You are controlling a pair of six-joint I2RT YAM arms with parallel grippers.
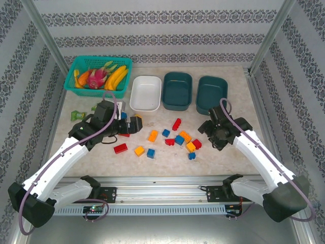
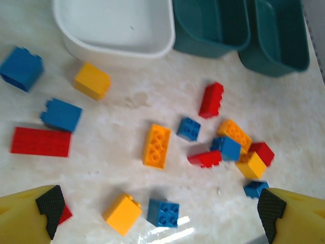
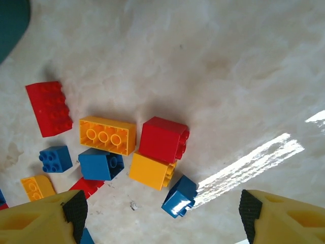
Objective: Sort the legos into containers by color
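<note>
At the left, the left claw [image 1: 133, 123] hangs over the table [image 1: 167, 163] with its fingers [image 2: 50, 209] spread wide and nothing between them. Under it lie a long red brick [image 2: 40, 142] and an orange cube [image 2: 122, 213], each standing free of its neighbours. The bricks [image 1: 175, 138] are all loose on the table in front of the white tub [image 1: 145, 95], the middle teal tub [image 1: 177, 91] and the right teal tub [image 1: 211, 95], and I see none inside a tub yet. They look like hard, hollow plastic, so I judge them light, stiff and in no danger of crushing. Their glossy sides will be slippery, though, and a pinch on a corner or on the studs would likely squirt a brick away. The sound hold is across two flat, opposite side walls, with the long ones taken across their narrow width. Further right the pieces crowd together: a red cube [image 3: 163, 139], a long orange brick [image 3: 107, 134] and an orange block [image 3: 151, 171] touch one another, leaving little room for a finger beside them. A small blue brick [image 3: 179, 196] sits tilted just beside that cluster. Over it the right claw [image 3: 163, 213] has its fingers apart and grips nothing.
</note>
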